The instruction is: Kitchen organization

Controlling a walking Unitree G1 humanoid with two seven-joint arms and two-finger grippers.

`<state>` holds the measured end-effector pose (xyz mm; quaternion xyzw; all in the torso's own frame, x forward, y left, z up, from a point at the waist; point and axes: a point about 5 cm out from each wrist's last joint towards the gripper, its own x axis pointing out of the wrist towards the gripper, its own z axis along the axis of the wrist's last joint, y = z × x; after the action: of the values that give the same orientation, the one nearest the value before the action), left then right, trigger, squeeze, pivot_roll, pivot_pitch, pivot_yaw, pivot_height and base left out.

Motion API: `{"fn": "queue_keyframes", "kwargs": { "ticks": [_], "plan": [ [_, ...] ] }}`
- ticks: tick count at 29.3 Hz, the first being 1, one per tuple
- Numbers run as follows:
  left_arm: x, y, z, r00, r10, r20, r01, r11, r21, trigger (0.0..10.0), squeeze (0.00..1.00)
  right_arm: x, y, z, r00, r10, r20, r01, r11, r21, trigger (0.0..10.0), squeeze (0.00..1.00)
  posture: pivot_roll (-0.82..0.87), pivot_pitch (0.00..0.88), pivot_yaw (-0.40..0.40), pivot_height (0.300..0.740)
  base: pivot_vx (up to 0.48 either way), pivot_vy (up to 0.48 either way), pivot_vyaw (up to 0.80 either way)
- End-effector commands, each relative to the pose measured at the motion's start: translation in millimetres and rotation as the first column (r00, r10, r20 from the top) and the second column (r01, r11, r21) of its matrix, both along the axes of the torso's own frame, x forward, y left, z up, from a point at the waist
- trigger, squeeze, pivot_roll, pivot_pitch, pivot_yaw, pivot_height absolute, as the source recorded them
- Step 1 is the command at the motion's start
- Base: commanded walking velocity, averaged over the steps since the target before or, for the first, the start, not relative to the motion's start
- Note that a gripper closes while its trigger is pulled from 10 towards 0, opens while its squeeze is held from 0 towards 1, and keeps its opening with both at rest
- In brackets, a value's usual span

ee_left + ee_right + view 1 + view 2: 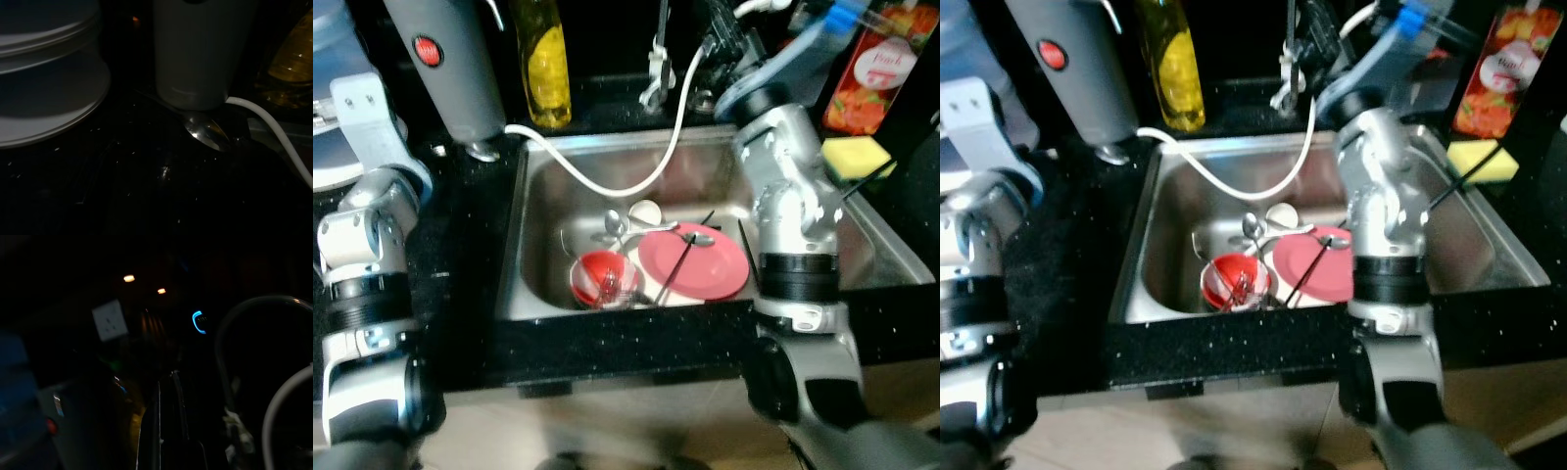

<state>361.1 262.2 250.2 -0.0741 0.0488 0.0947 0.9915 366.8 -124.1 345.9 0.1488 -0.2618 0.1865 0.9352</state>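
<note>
A steel sink [536,206] holds a red bowl [602,276] with utensils in it, a pink plate [710,272], a spoon [693,236] on the plate's rim, a small white cup [645,211] and a dark chopstick [674,272] lying across the plate. My right arm [793,215] reaches up over the sink's right side. Its gripper [720,34] is at the back by the faucet [658,69], well above the dishes. In the dark right wrist view the black fingers [168,431] look pressed together with nothing held. My left arm [362,255] stands over the left counter.
On the black counter [460,255] stand a grey appliance with a red button [450,69], an oil bottle [544,64] and a juice carton [876,69]. A yellow sponge [855,155] lies at the sink's right. A white cable [626,182] drapes into the sink. A spoon [205,132] lies beside stacked white dishes [49,93].
</note>
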Motion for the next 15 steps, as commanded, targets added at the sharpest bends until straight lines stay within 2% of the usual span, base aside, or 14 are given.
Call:
{"fn": "queue_keyframes", "kwargs": {
  "ticks": [1,3,4,6,7,10,15],
  "plan": [
    [1.2,4.9,1.8,1.000,0.018,-0.005,-0.018,1.000,0.021,10.0,0.00,4.3,8.2,-7.6,0.999,0.020,-0.027,-0.021,0.999,-0.035,10.0,0.00,0.02,0.041,0.052,0.740,0.000,0.000,0.00],
    [10.4,2.2,1.7,1.000,0.001,-0.007,0.000,1.000,0.020,10.0,0.00,13.6,31.7,-17.9,0.995,0.074,-0.072,-0.082,0.990,-0.113,10.0,0.00,0.03,0.053,0.049,0.740,0.000,0.000,0.00],
    [10.4,2.2,1.7,1.000,0.001,-0.007,0.000,1.000,0.020,10.0,0.00,13.6,31.7,-17.9,0.995,0.074,-0.072,-0.082,0.990,-0.113,10.0,0.00,0.03,0.053,0.049,0.740,0.000,0.000,0.00],
    [19.4,-3.6,0.2,1.000,-0.011,-0.003,0.011,1.000,0.003,10.0,0.00,18.5,58.0,-26.8,0.985,0.131,-0.116,-0.148,0.977,-0.152,10.0,0.00,0.05,0.085,0.034,0.740,0.000,0.000,0.00],
    [21.7,-6.1,0.1,1.000,-0.011,0.000,0.011,1.000,-0.001,10.0,0.00,19.2,64.9,-28.5,0.981,0.147,-0.126,-0.166,0.973,-0.159,10.0,0.00,0.06,0.089,0.032,0.740,0.000,0.000,0.00],
    [22.3,-9.7,1.9,1.000,-0.009,0.014,0.009,0.999,0.034,10.0,0.00,19.6,65.8,-26.9,0.979,0.157,-0.130,-0.176,0.973,-0.149,10.0,0.00,0.07,0.133,0.017,0.740,0.000,0.000,0.00],
    [19.5,-11.6,6.0,0.999,-0.012,0.030,0.010,0.997,0.071,10.0,0.00,20.2,53.8,-22.7,0.982,0.140,-0.123,-0.154,0.981,-0.119,10.0,0.00,0.08,0.180,0.007,0.740,0.000,0.000,0.00]
  ]
}}
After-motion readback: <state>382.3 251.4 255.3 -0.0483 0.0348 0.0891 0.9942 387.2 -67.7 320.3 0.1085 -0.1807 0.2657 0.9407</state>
